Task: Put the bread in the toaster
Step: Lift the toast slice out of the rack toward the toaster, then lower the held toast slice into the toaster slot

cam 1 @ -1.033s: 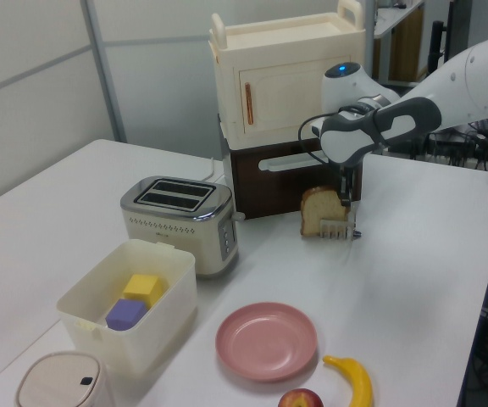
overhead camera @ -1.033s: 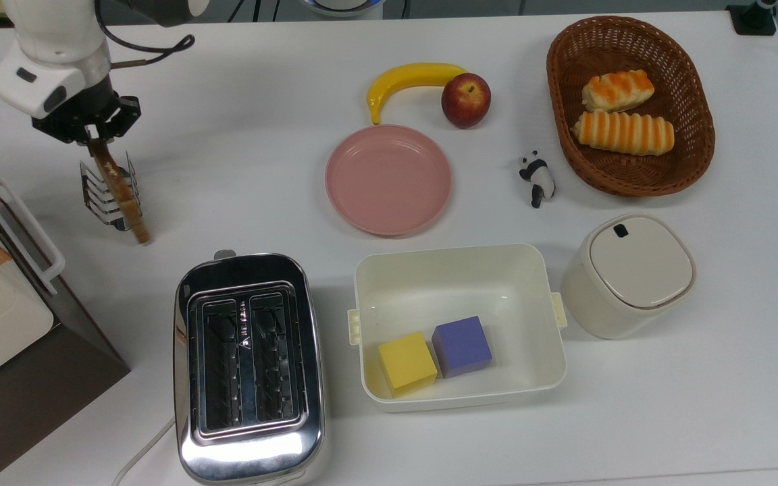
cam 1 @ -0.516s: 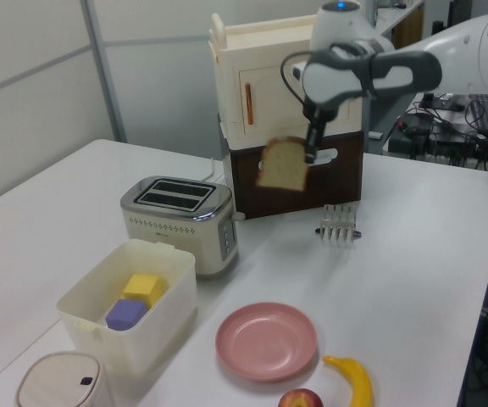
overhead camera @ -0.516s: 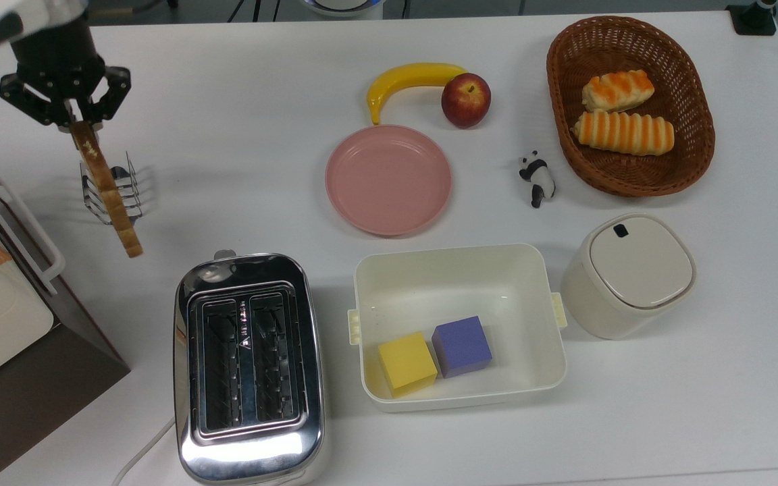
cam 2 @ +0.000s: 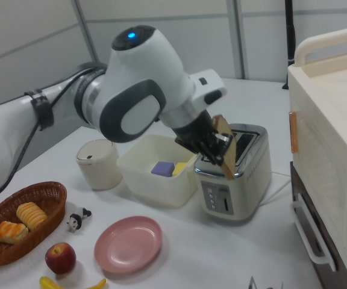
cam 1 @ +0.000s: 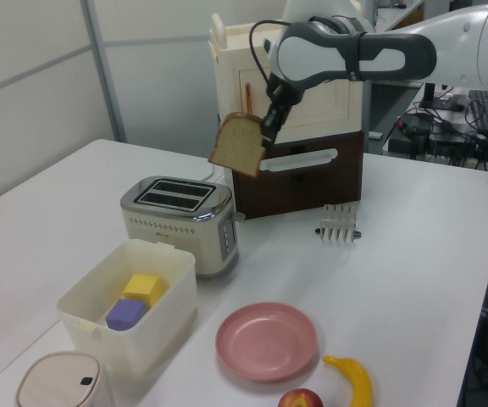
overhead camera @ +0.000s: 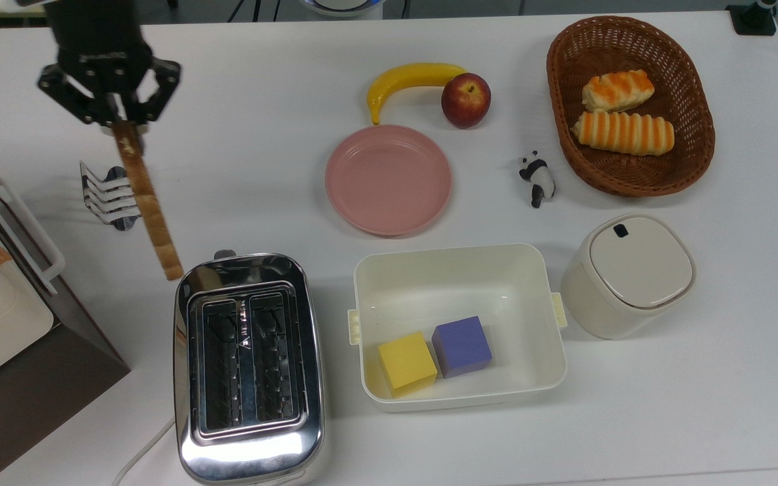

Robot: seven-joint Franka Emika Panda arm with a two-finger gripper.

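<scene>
Top view: a basket [overhead camera: 693,108] with two rolls [overhead camera: 622,111] sits upper right, a banana [overhead camera: 409,79] touching an apple [overhead camera: 466,100] above a pink plate [overhead camera: 388,179], and a tub [overhead camera: 460,270] holds two cubes [overhead camera: 435,354].

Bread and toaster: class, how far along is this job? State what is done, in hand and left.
Done: the bread is out of the wire rack and in the air. In hand: the gripper holds it by one edge, hanging beside the toaster, not over it. Left: lining it up with a slot and lowering it in; both slots look empty.
</scene>
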